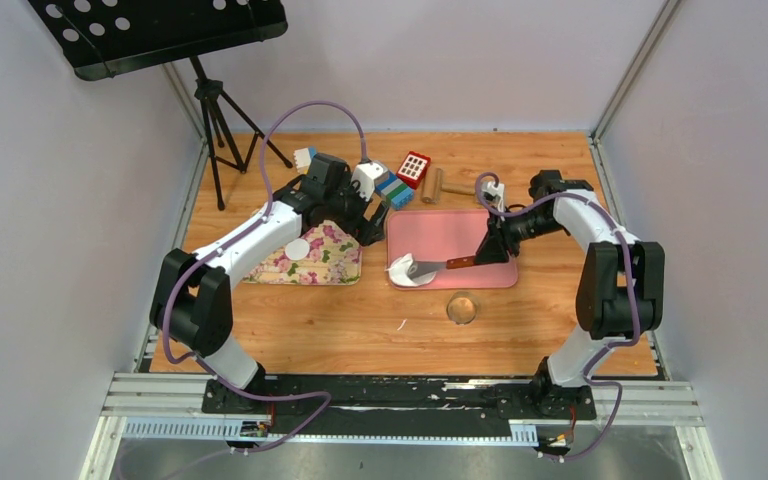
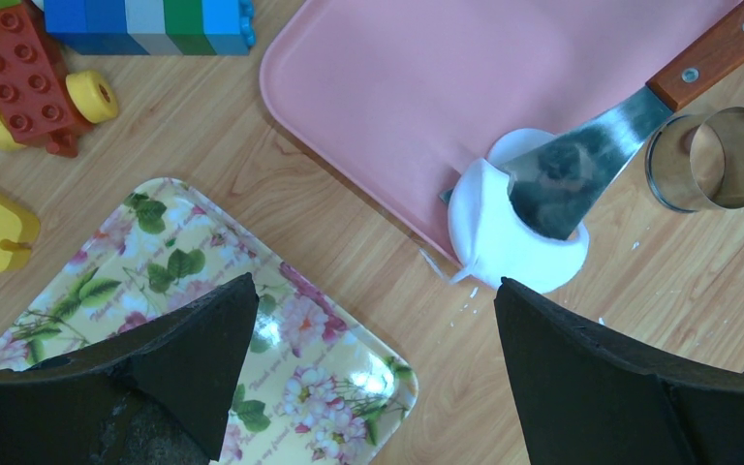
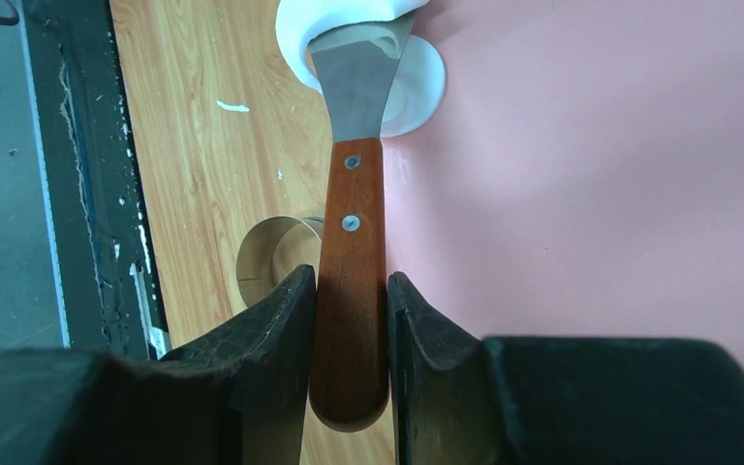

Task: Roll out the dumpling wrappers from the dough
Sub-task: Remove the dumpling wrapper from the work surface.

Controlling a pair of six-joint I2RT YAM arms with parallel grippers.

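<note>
A thin white round wrapper (image 2: 504,242) lies on the near-left corner of the pink tray (image 2: 417,87), overhanging the wood, with one edge curled up. The steel blade of a wooden-handled spatula (image 2: 572,170) rests in that curl. My right gripper (image 3: 352,283) is shut on the spatula handle (image 3: 352,223) and hovers over the tray's near edge (image 1: 490,250). Another wrapper (image 1: 297,248) sits on the floral tray (image 1: 325,262). My left gripper (image 2: 378,325) hangs open and empty over the floral tray's corner (image 2: 349,387), left of the curled wrapper. No lump of dough shows.
A small metal ring (image 1: 462,307) stands on the wood in front of the pink tray, close to the spatula (image 2: 717,160). Toy blocks (image 1: 400,180) and a wooden mallet (image 1: 440,186) lie at the back. White crumbs (image 3: 232,106) dot the wood.
</note>
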